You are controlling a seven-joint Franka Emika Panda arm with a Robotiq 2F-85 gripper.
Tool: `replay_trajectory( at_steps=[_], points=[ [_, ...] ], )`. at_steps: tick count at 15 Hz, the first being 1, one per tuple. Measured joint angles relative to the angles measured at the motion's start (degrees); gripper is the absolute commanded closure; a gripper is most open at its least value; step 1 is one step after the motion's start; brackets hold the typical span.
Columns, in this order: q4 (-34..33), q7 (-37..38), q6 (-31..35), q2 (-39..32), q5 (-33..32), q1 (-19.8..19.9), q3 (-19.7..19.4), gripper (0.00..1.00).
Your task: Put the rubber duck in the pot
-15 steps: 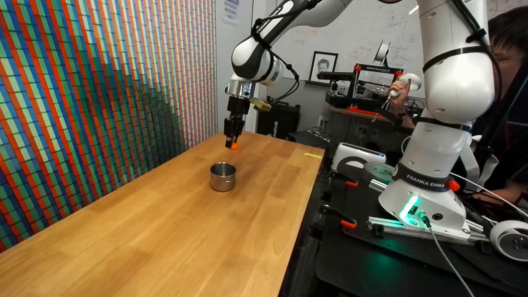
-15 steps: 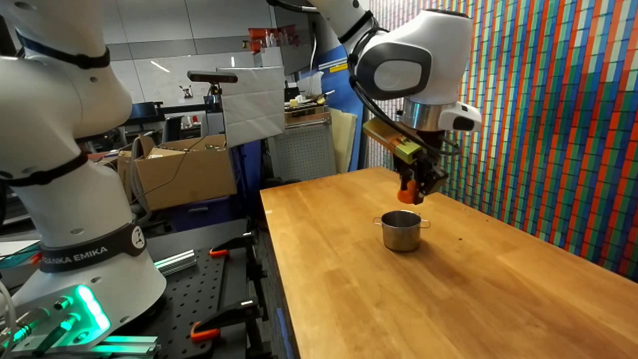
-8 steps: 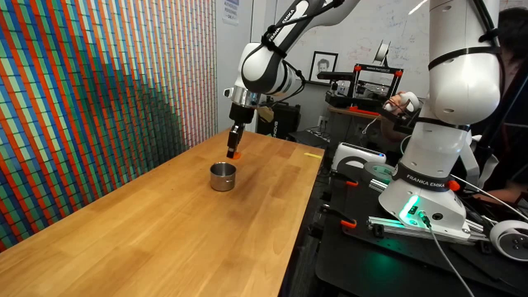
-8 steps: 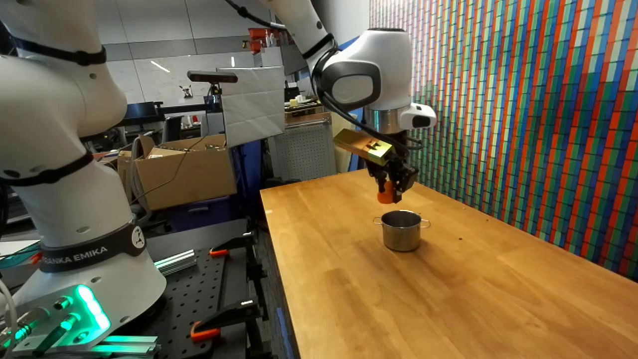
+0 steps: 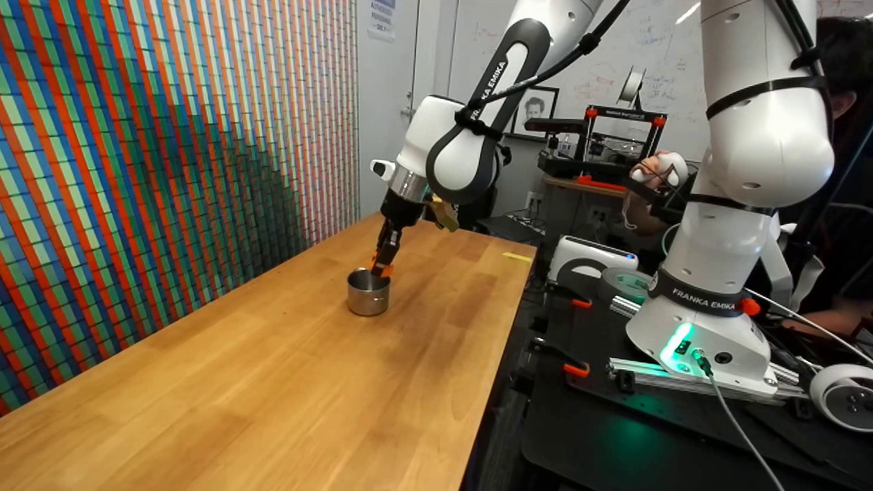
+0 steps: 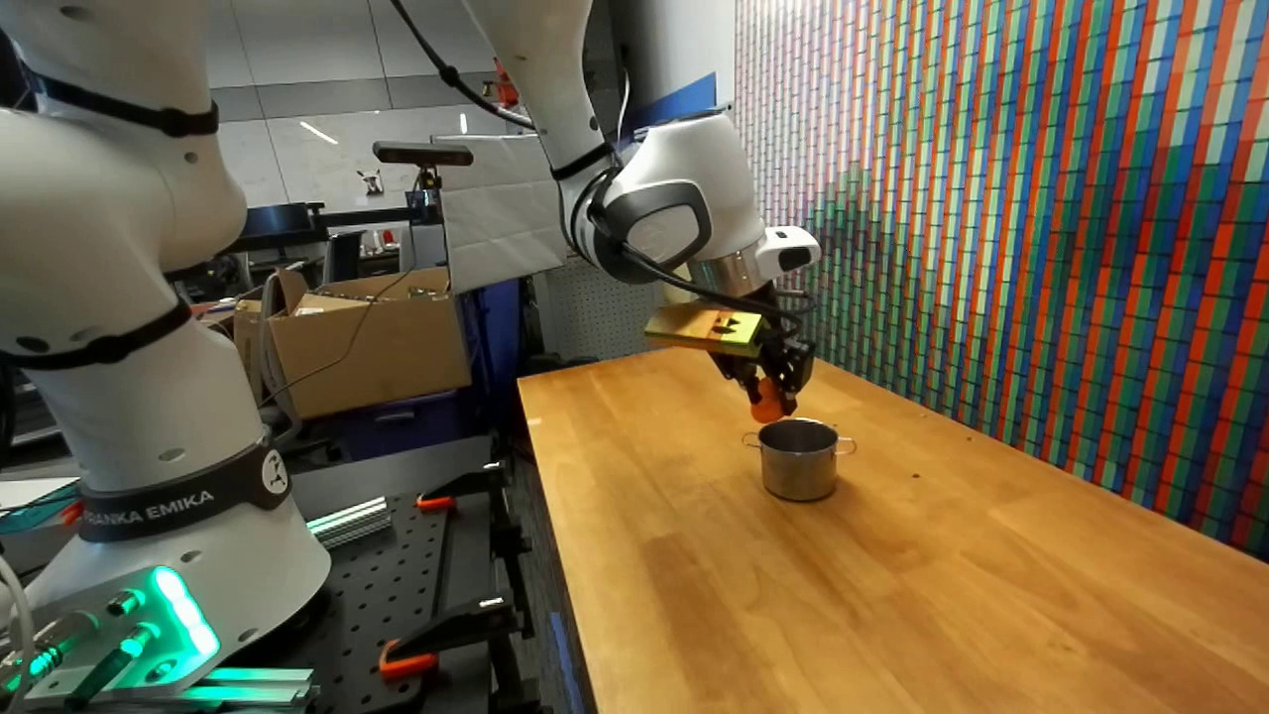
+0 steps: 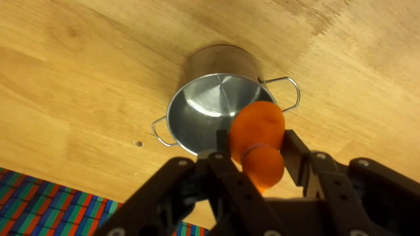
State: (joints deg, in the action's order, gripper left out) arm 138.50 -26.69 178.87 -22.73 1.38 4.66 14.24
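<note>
Red, blue, green and white stripes cover a tall mosaic wall (image 6: 1031,248), filling one to three o'clock in an exterior view. Alongside it, a long brown wooden desk (image 6: 892,595) spreads from that view's centre toward four and six o'clock. A jointed white robot arm (image 6: 684,159) with black bands is mounted at eight o'clock there, its far end hanging over the desk. An open brown cardboard box (image 6: 367,347) sits at nine o'clock.

At the arm's end, a black two-fingered gripper (image 7: 257,139) slants downward in both exterior views; in the wrist view it extends from five o'clock. Near its tips, a small, low, round, shiny grey metal pot (image 7: 205,98) stands upright on the desk; in the wrist view its looped wire handles sit between two and three o'clock and between eight and nine.

Smallest is an orange rubber duck (image 7: 258,131) with a larger and a smaller rounded part; the jaws are clamped on it from nine and three o'clock. Held clear of the desk, it covers the opening's four o'clock edge in that view; whether it touches the rim, I cannot tell.
</note>
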Motion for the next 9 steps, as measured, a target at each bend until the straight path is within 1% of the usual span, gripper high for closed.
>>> replay_trajectory(
  at_steps=[1, 2, 6, 8, 9],
  points=[
    [0.10, 0.52, 1.14, -0.38, -1.35, 0.00, -0.18, 0.31],
    [0.11, 1.13, 2.10, -0.74, -2.60, 0.02, -0.34, 0.31],
    [0.16, 3.07, 4.39, -1.75, -6.68, 0.19, -0.83, 0.01],
    [0.45, 3.47, 4.33, -1.92, -7.99, 0.92, -0.18, 0.00],
    [0.85, 3.48, 3.90, -1.91, -8.28, 2.03, 1.09, 0.00]
  ],
)
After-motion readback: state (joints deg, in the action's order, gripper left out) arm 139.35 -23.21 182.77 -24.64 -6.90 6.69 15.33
